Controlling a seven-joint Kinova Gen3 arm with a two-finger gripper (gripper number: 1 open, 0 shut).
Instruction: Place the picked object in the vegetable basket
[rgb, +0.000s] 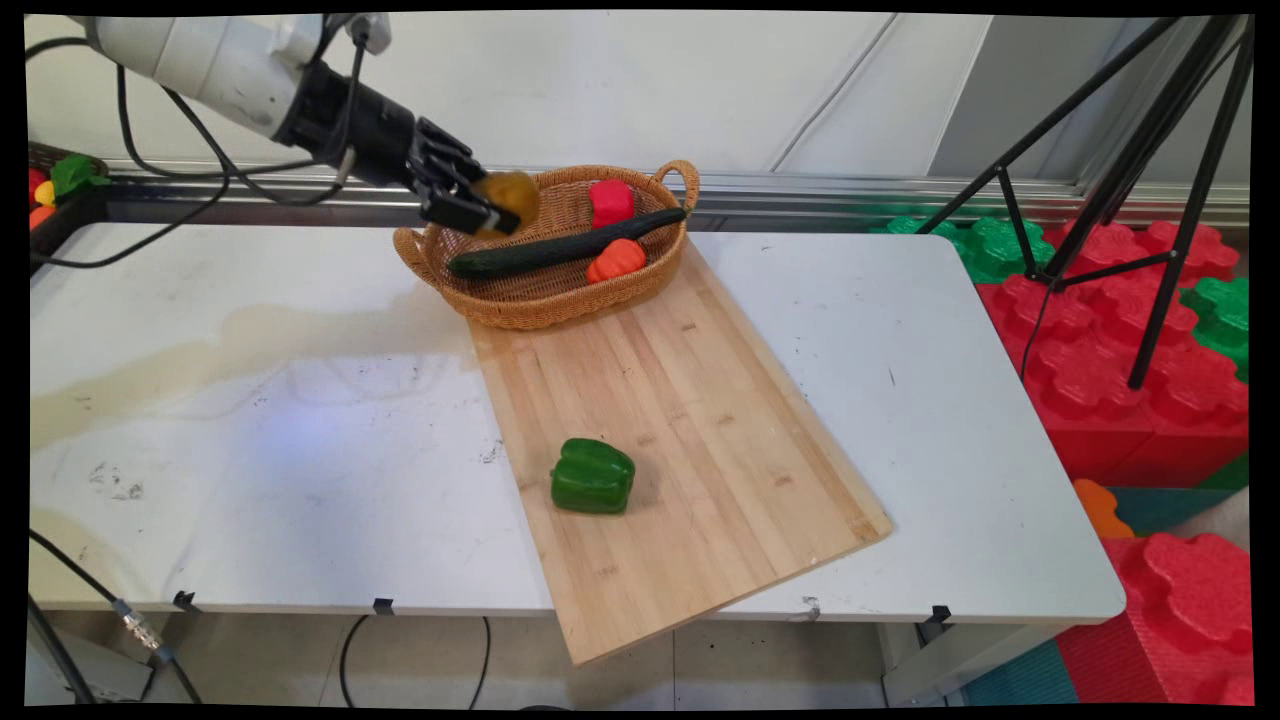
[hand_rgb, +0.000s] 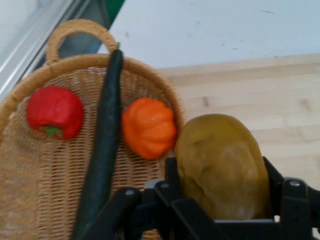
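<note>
My gripper (rgb: 492, 208) is shut on a yellow-brown potato (rgb: 510, 198), held in the air over the left end of a wicker basket (rgb: 520, 300). In the hand view the potato (hand_rgb: 220, 165) sits between the black fingers (hand_rgb: 292, 197). Inside the basket lie a long dark green cucumber (rgb: 565, 245), a red pepper (rgb: 610, 202) and a small orange pumpkin (rgb: 617, 260); the hand view shows the cucumber (hand_rgb: 102, 145), red pepper (hand_rgb: 54, 112) and pumpkin (hand_rgb: 149, 127) below me. The basket rests on the far end of a wooden cutting board (rgb: 690, 430).
A green bell pepper (rgb: 592, 477) lies on the near part of the board. The white table (rgb: 250, 420) extends to both sides. A black tripod (rgb: 1150, 180) and red and green foam blocks (rgb: 1130, 350) stand to the right. A tray of toy food (rgb: 55, 185) sits far left.
</note>
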